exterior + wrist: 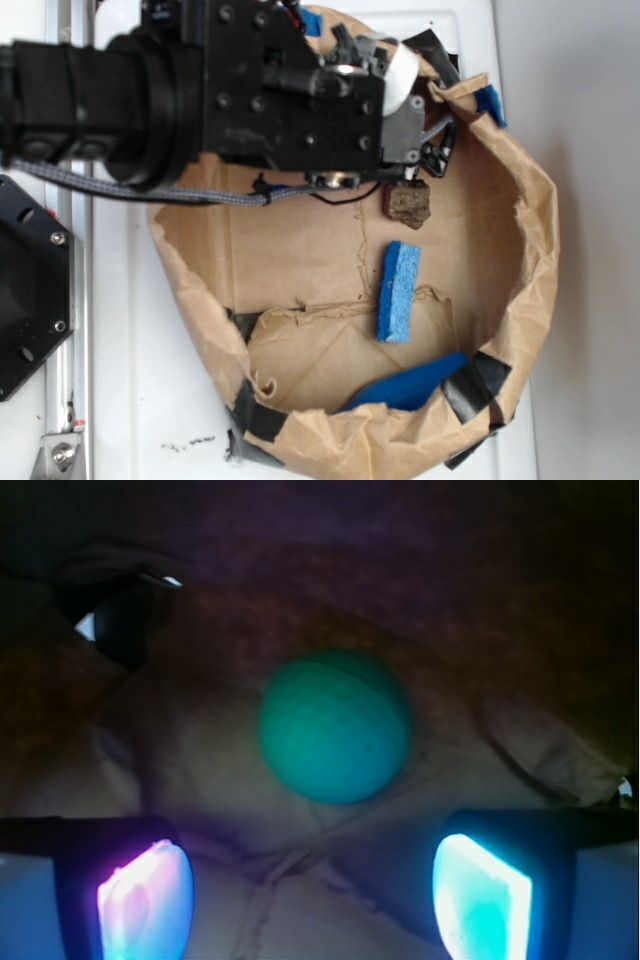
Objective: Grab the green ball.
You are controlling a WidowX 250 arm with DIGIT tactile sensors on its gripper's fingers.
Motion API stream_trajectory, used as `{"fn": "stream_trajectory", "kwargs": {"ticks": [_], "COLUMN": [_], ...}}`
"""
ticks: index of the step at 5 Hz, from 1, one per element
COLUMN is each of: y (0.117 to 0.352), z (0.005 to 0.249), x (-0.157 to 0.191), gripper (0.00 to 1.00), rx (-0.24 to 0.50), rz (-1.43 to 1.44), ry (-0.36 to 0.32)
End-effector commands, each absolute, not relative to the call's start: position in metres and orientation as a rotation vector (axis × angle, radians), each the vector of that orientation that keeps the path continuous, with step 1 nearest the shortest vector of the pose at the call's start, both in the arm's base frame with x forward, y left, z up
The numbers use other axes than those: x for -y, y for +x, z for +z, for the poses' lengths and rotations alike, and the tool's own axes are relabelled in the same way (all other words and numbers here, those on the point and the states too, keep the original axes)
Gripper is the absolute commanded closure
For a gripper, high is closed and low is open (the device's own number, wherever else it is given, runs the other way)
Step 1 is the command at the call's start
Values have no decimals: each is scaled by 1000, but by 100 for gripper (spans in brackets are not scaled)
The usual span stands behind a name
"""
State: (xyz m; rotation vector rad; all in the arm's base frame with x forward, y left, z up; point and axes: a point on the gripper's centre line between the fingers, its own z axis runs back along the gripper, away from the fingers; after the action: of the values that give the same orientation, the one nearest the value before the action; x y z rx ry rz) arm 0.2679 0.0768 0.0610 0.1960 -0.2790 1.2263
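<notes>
**Green ball lies free ahead of parted fingers**

The green ball [335, 726], round with no long axis, rests on crumpled brown paper [200, 750]. The gripper [310, 890] sits just short of it, fingers [145, 900] wide apart, holding nothing. In the exterior view the arm seemingly hides it.

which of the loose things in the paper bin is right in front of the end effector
The green ball: the wrist view shows it centred ahead of the open end effector. The brown lump and blue sponge appear only in the exterior view.
</notes>
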Motion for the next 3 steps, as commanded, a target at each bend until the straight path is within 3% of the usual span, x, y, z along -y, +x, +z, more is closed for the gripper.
{"fn": "stream_trajectory", "kwargs": {"ticks": [1, 3], "y": [264, 285], "z": [66, 38], "x": [-92, -112], "gripper": [0, 0], "rx": [294, 343], "rz": [1334, 1319], "ry": [246, 289]}}
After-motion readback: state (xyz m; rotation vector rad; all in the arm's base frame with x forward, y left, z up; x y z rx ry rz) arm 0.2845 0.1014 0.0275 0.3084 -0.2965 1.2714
